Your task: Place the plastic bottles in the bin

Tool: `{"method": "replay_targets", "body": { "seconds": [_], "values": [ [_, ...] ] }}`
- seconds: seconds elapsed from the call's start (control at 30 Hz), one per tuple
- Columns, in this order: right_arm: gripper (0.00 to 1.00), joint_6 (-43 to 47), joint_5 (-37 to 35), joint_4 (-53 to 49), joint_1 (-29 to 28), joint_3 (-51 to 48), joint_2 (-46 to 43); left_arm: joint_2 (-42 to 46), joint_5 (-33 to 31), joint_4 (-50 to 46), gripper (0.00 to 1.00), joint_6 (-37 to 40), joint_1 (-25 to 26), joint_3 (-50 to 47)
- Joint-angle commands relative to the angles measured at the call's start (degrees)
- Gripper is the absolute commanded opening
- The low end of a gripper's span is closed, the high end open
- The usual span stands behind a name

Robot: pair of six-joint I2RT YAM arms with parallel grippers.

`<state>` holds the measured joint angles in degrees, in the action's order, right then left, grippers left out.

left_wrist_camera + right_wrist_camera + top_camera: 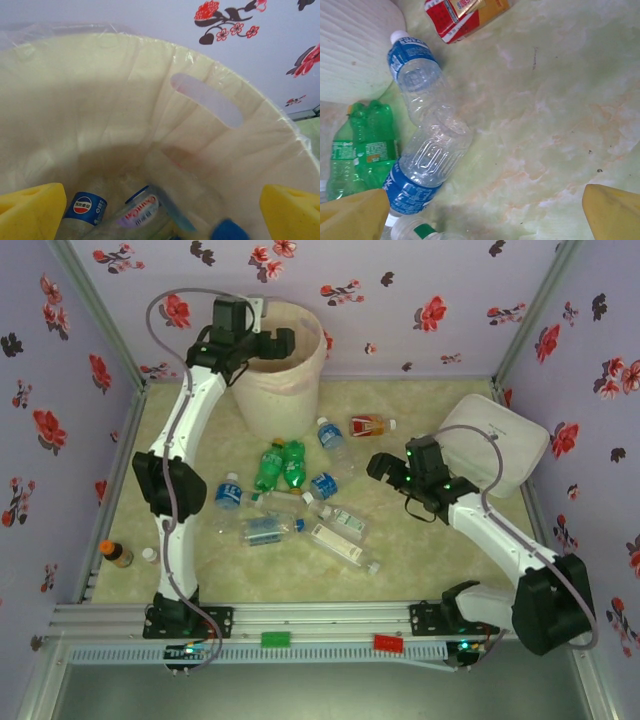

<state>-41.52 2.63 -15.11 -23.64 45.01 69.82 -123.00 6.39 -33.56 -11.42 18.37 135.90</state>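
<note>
Overhead wide, wrists close, bin (286, 400) likely shared

Cream bin (285, 405) with pinkish liner; 2 green bottles (293, 465); an orange-red bottle (368, 425); clear bottles (432, 150) with blue labels; lilac walls (460, 270) with red-and-black flowers; pale marbled desk (400, 560).

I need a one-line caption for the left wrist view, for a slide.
The open left claw hangs over the bag-lined bin, with plastic bottles lying at its bottom.

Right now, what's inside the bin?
Left wrist view: lying in the bin are a blue-labelled bottle, a red-lettered bottle and a blue cap. The yellow fingers and the frame edge hide the rest of the bottom.
</note>
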Motion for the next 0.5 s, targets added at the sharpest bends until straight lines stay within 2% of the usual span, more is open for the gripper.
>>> {"method": "replay_targets", "body": {
  "seconds": [0.0, 0.07, 0.3, 0.47],
  "values": [
    [1.0, 1.8, -1.6, 0.4, 0.4, 3.3, 3.8, 9.0, -0.4, 2.6, 1.0, 0.7, 0.3, -3.9],
    [1.0, 0.7, -2.6, 1.3, 0.9, 5.0, 6.4, 14.5, -0.4, 7.0, 1.0, 0.8, 0.8, -11.9],
    [1.0, -6.0, -3.1, 4.5, 4.2, 13.6, 18.2, 38.3, -0.5, 29.7, 1.0, -4.0, 2.1, -50.2],
    [1.0, -13.6, -4.0, 7.0, 5.3, 20.1, 25.8, 51.0, -0.1, 37.3, 1.0, -11.4, 3.2, -70.1]
  ]
}}
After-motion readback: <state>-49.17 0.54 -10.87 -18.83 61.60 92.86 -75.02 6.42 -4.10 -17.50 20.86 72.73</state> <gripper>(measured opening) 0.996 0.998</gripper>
